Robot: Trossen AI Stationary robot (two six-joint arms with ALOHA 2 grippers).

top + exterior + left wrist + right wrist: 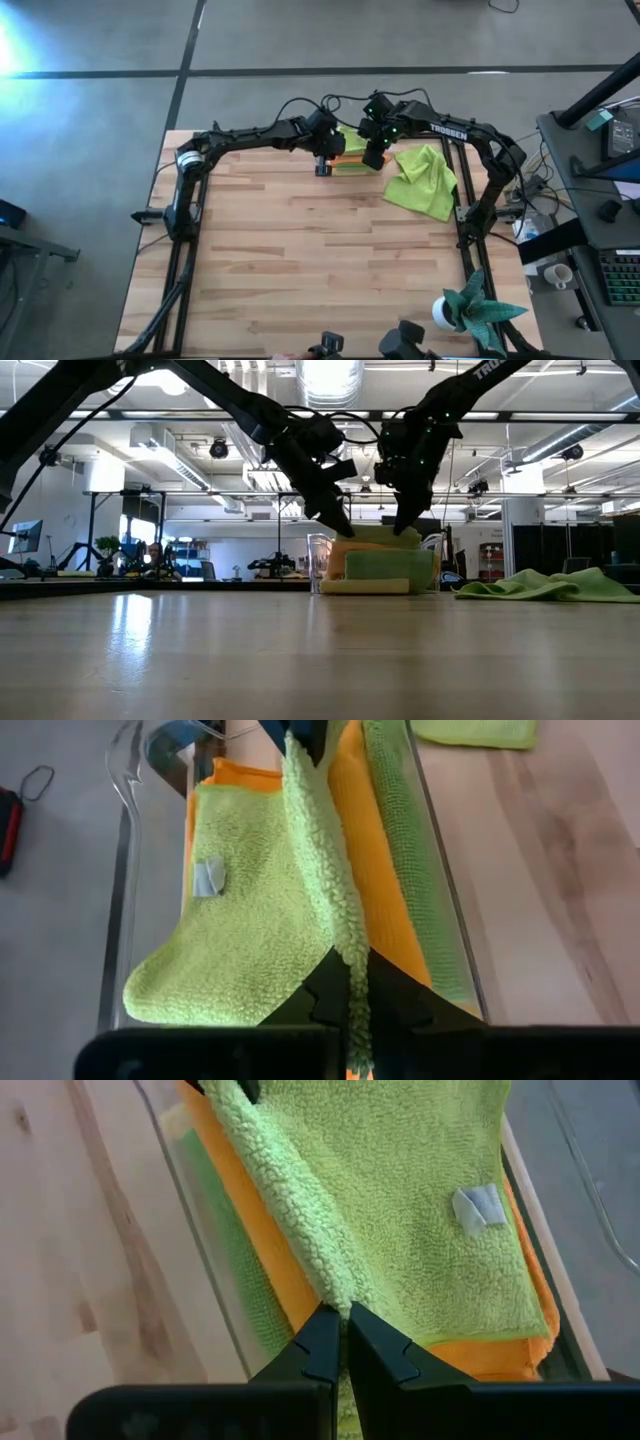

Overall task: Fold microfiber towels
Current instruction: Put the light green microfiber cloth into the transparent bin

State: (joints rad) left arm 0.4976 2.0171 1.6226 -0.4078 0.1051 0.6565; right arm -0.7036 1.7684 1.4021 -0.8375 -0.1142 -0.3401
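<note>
A clear plastic bin [348, 166] stands at the table's far edge with an orange towel [385, 900] and a lime green towel [412, 870] inside it. Over the bin, a folded lime green towel [250, 920] with a small grey tag [208, 877] stretches between my two grippers. My left gripper [322, 160] is shut on one end of its top ridge, and my right gripper [373, 158] is shut on the other end. A crumpled lime green towel [425, 180] lies on the table to the right of the bin. My left gripper pinches the towel's upper fold ridge [348, 965] at one end between its two fingers, slanting down from the table's left. The ridge runs straight to the other gripper. The rest of the towel hangs down into the bin against the orange towel. My right gripper pinches the other end of the same fold ridge [335, 1295] between its two fingers, coming steeply from above on the table's right. The cloth drapes off one side of the ridge, tag side out, over the orange towel in the bin.
A teal spiky plant in a white pot [470, 310] stands at the near right corner. Bare wooden table [300, 260] spreads in front of the bin. Beyond the bin lies the table's far edge, with grey floor [60, 920] below.
</note>
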